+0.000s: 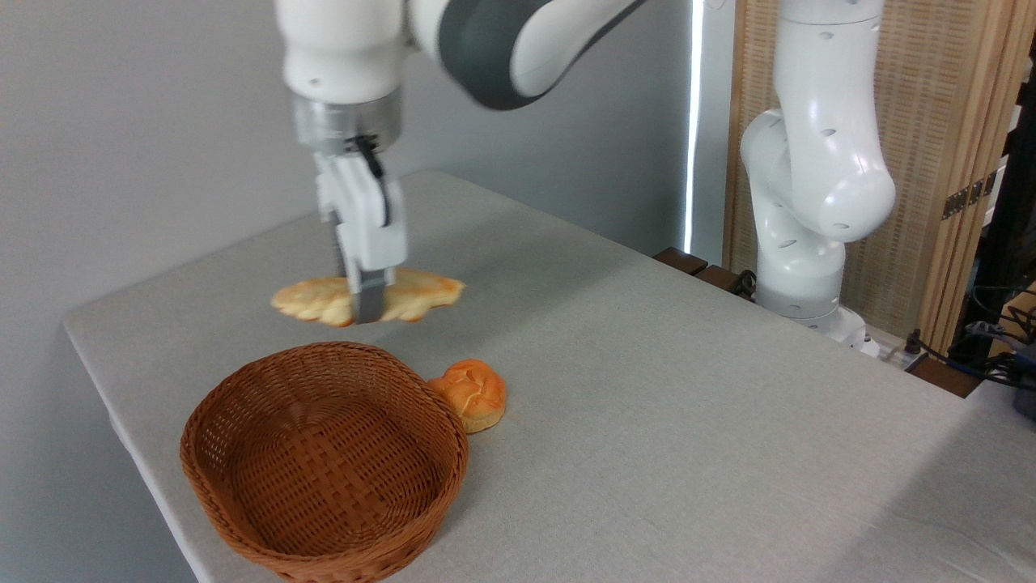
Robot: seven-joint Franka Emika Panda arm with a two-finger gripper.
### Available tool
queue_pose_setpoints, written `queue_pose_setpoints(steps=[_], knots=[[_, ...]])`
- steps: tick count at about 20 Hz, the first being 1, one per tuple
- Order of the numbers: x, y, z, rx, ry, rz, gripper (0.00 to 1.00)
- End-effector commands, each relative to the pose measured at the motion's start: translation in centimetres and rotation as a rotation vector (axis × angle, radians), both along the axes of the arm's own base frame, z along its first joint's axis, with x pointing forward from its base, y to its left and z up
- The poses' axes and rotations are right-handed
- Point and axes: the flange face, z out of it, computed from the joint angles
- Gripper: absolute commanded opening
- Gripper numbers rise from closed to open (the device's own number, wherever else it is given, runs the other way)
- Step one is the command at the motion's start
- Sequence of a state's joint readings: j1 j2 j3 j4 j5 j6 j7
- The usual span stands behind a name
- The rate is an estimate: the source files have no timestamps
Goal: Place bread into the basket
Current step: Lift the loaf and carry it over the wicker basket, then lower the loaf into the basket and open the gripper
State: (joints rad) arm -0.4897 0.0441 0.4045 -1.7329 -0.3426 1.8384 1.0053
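The bread (405, 296) is gripped crosswise by the gripper (366, 312), its ends jutting either side of the jaws; the basket (324, 461) is seen below.

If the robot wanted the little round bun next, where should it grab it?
Probably from straight above, closing the fingers across the middle of the small round bun. Its domed top is open to the gripper, now shut on the bread. The bun's left edge sits right by the basket, apparently touching, so the fingers would best close front to back, not left to right.
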Motion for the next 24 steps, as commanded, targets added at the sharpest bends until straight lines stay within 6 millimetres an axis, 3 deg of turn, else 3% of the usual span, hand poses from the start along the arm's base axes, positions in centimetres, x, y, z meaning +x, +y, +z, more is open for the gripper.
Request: queue_pose_setpoints(steps=[1, 8, 10, 11, 12, 14, 19, 21, 24], knots=[[3.6, -0.9, -0.5, -0.017, -0.03, 0.106, 0.43], [5.8, -2.9, -3.9, 0.005, -0.05, 0.183, 0.43], [6.1, -4.9, -4.9, 0.001, -0.054, 0.198, 0.43], [6.3, -5.4, -5.2, -0.001, -0.06, 0.208, 0.46], [6.5, -5.6, -5.6, 0.0, -0.061, 0.221, 0.58], [6.7, -5.8, -6.0, 0.003, -0.064, 0.226, 0.7], [6.7, -6.1, -6.2, 0.005, -0.062, 0.219, 0.82], [6.7, -6.1, -6.2, 0.007, -0.062, 0.22, 0.94], [6.7, -6.1, -6.2, 0.01, -0.062, 0.224, 0.97]])
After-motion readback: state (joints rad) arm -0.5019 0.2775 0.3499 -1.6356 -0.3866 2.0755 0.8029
